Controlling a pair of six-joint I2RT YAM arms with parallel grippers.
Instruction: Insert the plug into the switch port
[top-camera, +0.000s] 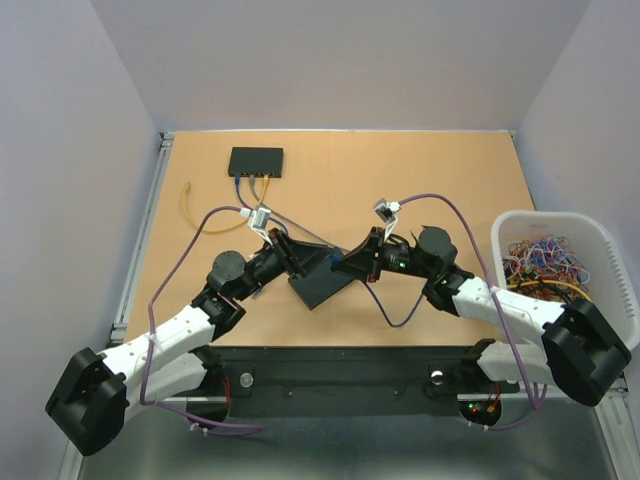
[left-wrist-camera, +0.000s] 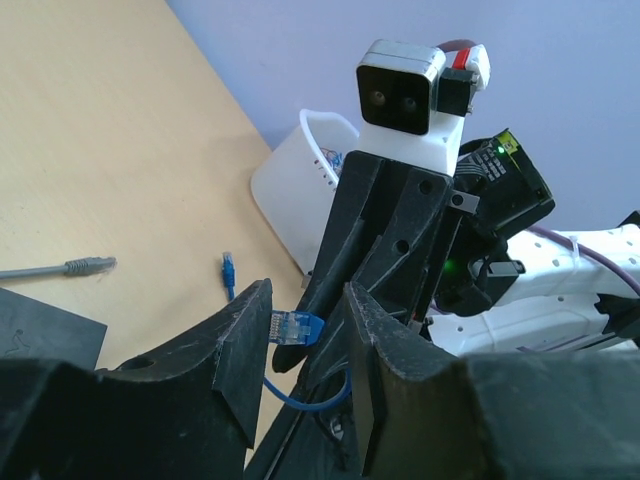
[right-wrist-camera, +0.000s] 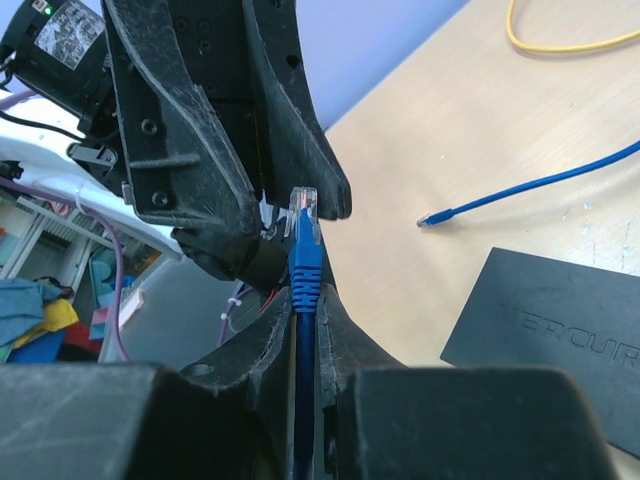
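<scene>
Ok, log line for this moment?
right gripper: shut on blue cable below plug | left gripper: open around plug | plug: not inserted

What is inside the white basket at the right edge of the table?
A tangle of coloured cables lies in the white basket. The basket's bottom is hidden under them, and the right arm covers its near part.

A blue cable (right-wrist-camera: 305, 285), clear plug (right-wrist-camera: 303, 203), tan table (top-camera: 450, 170), black switch (top-camera: 255, 160) and white basket (top-camera: 560, 216) are showing.
</scene>
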